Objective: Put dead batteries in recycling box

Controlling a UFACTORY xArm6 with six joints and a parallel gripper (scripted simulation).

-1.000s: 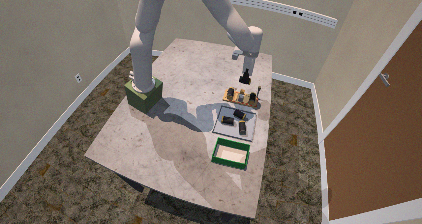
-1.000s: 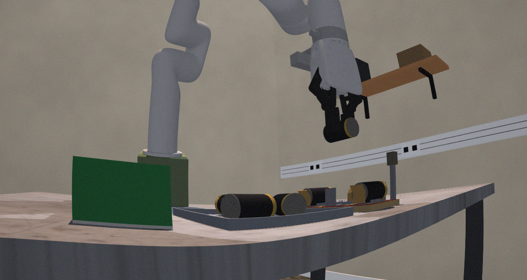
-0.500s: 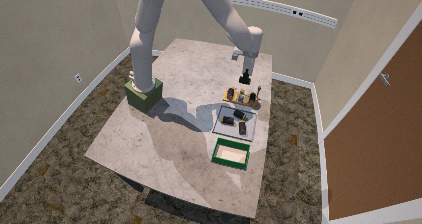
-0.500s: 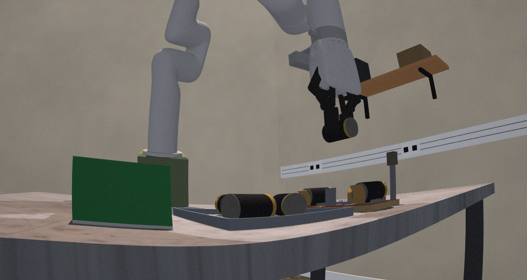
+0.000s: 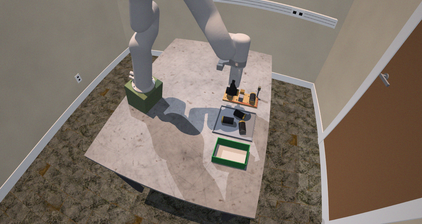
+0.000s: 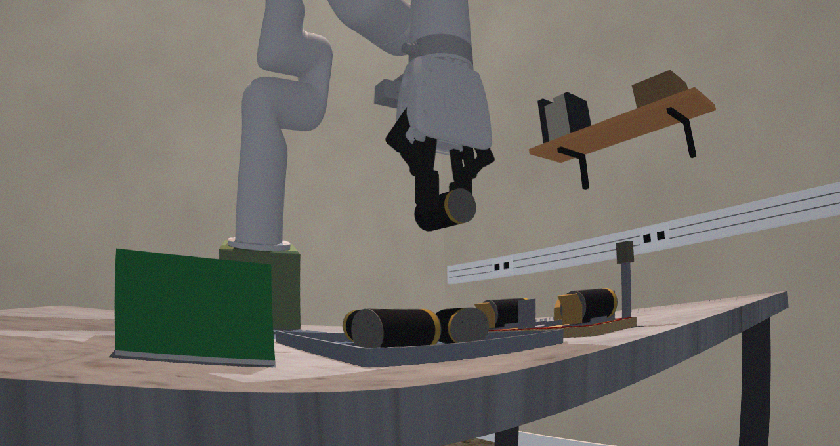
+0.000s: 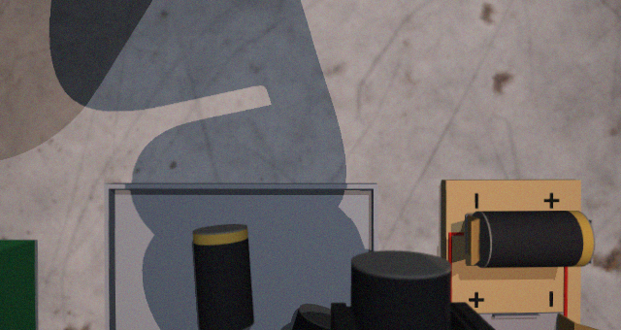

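My gripper [image 6: 444, 201] is shut on a black battery with a gold band [image 6: 446, 209] and holds it lying level, well above the table. In the top view it shows at the left end of the tan holder board [image 5: 240, 99]. The held battery shows at the bottom of the wrist view [image 7: 400, 291]. Two batteries lie in holders on the board [image 5: 252, 98] [image 5: 229, 99]; one shows in the wrist view [image 7: 529, 238]. Three batteries lie loose in the grey tray [image 5: 234, 122]. The green recycling box [image 5: 230, 153] stands upright and empty in front of the tray. The bulb post [image 6: 625, 254] looks grey.
The arm's green base block [image 5: 143, 94] stands at the table's left side. A wall shelf [image 6: 622, 123] hangs behind the gripper, to its right. The tray rim [image 7: 240, 189] and a corner of the green box [image 7: 17, 283] show below the wrist.
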